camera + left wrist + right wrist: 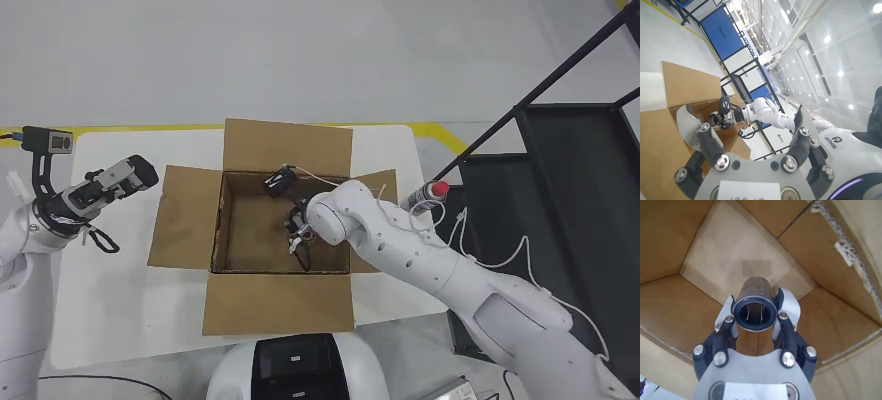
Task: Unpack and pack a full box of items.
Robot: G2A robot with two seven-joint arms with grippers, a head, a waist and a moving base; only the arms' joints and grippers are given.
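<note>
An open cardboard box (185,215) stands mid-table with its flaps spread. My right gripper (756,303) hangs inside it, shut on a metal cylinder bearing (755,306) with a hollow bore; below it is the box's bare bottom (725,256). From above, this gripper (299,238) is near the box's middle. In the left wrist view the right gripper (719,122) holds the cylinder (712,121) inside the box (657,130). My left gripper (128,178) is raised over the table's left side, outside the box, open and holding nothing; its fingers (688,117) stand wide apart.
The white table (110,300) has free room left of the box. A dark metal staircase frame (560,170) stands at the right. A small red-capped object (437,189) shows at the table's right edge.
</note>
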